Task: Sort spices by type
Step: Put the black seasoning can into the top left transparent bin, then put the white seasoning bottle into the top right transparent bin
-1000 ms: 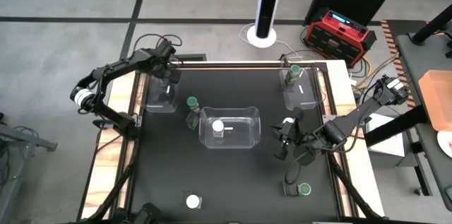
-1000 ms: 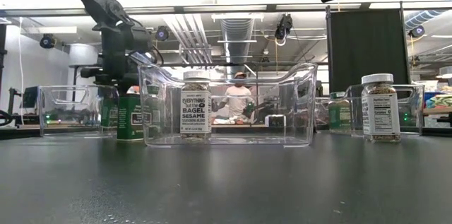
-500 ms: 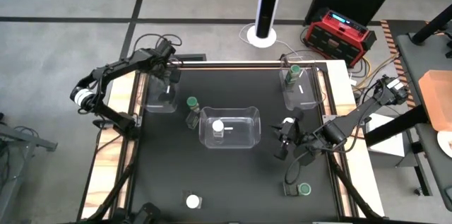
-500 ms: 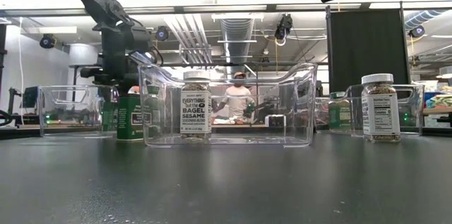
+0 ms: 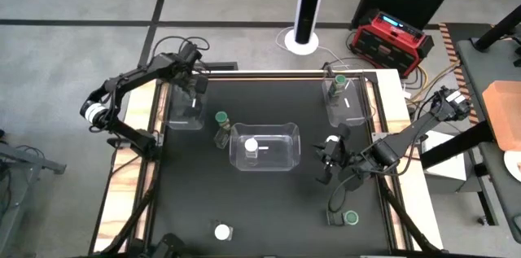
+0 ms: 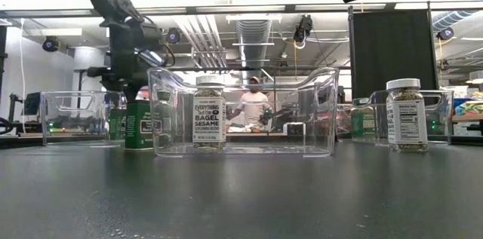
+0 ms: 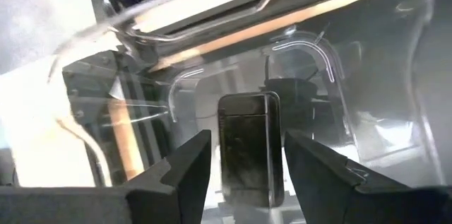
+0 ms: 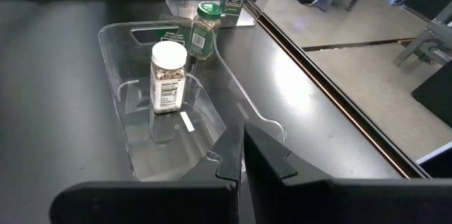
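Note:
My left gripper [image 5: 195,80] hangs open over the far-left clear bin [image 5: 184,110]. Its fingers stand on either side of a dark spice jar [image 7: 247,146] that is upright inside that bin, with narrow gaps showing. My right gripper [image 5: 329,159] waits shut and empty, right of the centre bin [image 5: 281,160]. A white-lidded jar [image 5: 251,146] stands in the centre bin. A green-lidded jar [image 5: 221,119] stands on the table at that bin's left. Another green-lidded jar [image 5: 339,82] stands in the far-right bin [image 5: 345,110].
A white-lidded jar [image 5: 221,231] stands near the table's front edge, and a green-lidded jar [image 5: 351,219] stands at the near right. Bare black tabletop lies between the centre bin and these two. People and equipment show in the room beyond the table.
My left gripper has risen a little above the far-left bin and drifted slightly toward the table's far edge. The jars and bins have stayed in place.

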Motion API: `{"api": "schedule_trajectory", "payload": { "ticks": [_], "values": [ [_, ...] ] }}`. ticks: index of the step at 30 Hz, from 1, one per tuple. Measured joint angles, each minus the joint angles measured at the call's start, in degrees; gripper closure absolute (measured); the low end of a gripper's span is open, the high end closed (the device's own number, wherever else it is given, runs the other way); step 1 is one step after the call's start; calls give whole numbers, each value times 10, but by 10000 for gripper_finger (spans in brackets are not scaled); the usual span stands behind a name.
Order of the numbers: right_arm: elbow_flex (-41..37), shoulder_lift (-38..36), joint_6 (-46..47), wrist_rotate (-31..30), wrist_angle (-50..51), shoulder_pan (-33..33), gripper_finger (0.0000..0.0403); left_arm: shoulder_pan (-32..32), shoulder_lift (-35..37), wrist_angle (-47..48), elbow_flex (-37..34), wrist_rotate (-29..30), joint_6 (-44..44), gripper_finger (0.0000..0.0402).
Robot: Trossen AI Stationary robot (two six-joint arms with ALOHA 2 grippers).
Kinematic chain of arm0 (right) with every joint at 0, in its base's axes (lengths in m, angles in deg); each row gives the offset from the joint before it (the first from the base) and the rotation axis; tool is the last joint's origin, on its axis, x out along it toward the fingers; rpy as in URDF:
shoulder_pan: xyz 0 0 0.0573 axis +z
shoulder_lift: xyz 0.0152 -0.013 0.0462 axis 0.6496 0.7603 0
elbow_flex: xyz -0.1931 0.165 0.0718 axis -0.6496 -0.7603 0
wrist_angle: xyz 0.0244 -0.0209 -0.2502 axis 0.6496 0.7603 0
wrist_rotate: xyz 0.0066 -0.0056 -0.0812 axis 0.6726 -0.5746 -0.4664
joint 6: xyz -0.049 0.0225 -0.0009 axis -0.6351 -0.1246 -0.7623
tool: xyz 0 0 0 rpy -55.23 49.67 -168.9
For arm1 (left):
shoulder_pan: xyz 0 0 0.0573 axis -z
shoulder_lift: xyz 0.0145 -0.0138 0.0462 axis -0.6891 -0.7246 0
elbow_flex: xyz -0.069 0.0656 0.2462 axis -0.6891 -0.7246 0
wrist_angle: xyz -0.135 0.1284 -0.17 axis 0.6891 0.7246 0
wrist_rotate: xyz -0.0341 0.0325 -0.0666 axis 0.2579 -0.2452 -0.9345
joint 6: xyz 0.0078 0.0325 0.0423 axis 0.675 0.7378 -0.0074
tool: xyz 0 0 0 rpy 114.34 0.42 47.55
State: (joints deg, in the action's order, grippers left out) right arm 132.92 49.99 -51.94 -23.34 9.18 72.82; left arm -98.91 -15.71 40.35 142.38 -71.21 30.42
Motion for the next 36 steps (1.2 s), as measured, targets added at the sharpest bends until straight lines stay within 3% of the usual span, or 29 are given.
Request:
{"api": "schedule_trajectory", "payload": {
  "ticks": [8, 13, 20, 31, 36],
  "values": [
    [0, 0, 0, 0, -9, 0, 394, 5, 24, 96, 79, 14, 5, 237],
    [0, 0, 0, 0, -27, 0, 394, 65, 69, 106, 99, 14, -14, 237],
    [0, 0, 0, 0, -63, 0, 394, 274, 147, 76, 70, 35, -53, 237],
    [34, 2, 36, 7, -83, -1, 394, 652, 170, 63, 53, 205, -190, 237],
    [61, 16, 70, 51, -81, -1, 394, 780, 145, 53, 53, 271, -226, 237]
  ]
}}
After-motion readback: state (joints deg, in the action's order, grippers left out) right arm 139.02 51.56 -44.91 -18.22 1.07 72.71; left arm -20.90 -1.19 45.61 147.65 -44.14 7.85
